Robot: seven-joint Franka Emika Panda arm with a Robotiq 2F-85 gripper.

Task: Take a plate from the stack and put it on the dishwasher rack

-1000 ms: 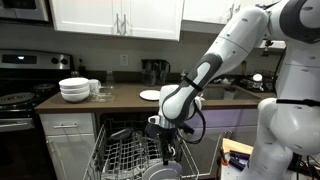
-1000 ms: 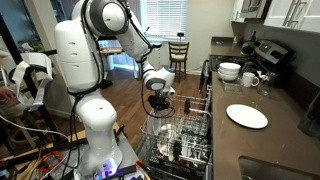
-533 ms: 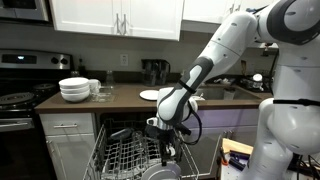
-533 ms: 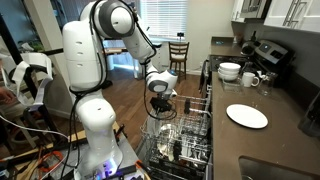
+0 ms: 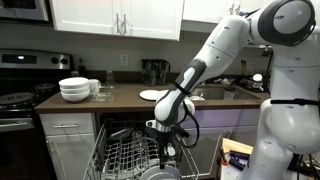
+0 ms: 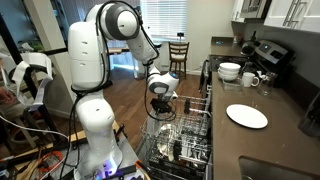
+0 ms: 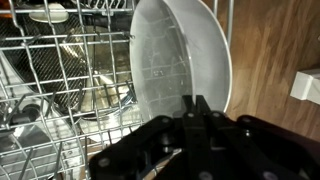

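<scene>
In the wrist view my gripper (image 7: 200,108) is shut on the rim of a white plate (image 7: 180,50), which stands on edge over the tines of the dishwasher rack (image 7: 60,80). In both exterior views the gripper (image 5: 163,137) (image 6: 160,104) hangs low over the pulled-out light-grey wire rack (image 5: 125,158) (image 6: 190,135). The stack of flat white plates (image 5: 150,95) (image 6: 247,116) lies on the dark counter, apart from the gripper.
A pile of white bowls (image 5: 75,90) (image 6: 230,71) and mugs (image 6: 250,79) stand on the counter near the stove (image 5: 20,95). Dishes sit in the rack. The robot base (image 6: 95,130) stands beside the open dishwasher.
The upper arm and elbow have shifted slightly. The gripper stays low over the rack with the plate, hardly moved.
</scene>
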